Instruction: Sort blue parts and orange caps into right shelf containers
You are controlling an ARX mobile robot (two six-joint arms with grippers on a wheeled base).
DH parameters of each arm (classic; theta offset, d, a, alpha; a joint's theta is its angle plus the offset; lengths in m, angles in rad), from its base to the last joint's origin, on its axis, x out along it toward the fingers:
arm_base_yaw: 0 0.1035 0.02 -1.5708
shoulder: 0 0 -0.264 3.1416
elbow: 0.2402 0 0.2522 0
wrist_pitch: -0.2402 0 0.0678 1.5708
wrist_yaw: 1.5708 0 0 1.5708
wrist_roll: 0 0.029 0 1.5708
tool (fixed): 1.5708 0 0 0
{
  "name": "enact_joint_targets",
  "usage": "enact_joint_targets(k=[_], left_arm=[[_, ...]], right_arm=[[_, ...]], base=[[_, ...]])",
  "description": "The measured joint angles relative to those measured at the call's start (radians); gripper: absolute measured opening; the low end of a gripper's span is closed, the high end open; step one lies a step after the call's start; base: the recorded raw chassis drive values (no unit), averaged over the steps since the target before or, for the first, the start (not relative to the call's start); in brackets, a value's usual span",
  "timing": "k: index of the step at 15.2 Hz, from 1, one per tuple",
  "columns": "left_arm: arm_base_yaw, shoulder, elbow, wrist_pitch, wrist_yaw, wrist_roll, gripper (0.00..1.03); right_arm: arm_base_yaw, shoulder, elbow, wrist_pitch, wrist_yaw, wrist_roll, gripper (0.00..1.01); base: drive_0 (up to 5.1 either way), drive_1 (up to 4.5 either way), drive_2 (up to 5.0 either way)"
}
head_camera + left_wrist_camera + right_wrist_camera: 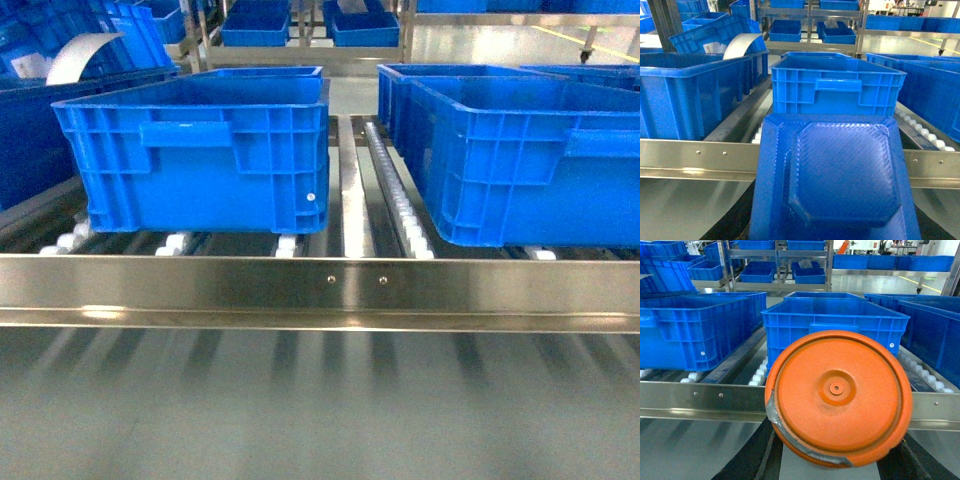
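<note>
Two large blue containers sit on the roller shelf in the head view, one left and one right; neither gripper shows there. A blue part, a textured moulded tray shape, fills the lower left wrist view. My left gripper is shut on it, its fingers mostly hidden behind it, facing a container beyond the rail. In the right wrist view my right gripper is shut on a round orange cap with grey tape on its rim, held before another container.
A steel front rail runs across the shelf edge, with white rollers between the containers. More blue crates stand on the left and on back shelves. A curved white sheet sticks out of a left crate.
</note>
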Motion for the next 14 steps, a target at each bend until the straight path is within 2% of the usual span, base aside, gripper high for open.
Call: enact_joint_targets(k=[14], left_arm=[[0.000,0.000,0.000,0.001,0.001,0.000,0.42]], right_arm=[[0.000,0.000,0.000,0.000,0.000,0.000,0.44]], base=[[0.0,4.19,-4.2]])
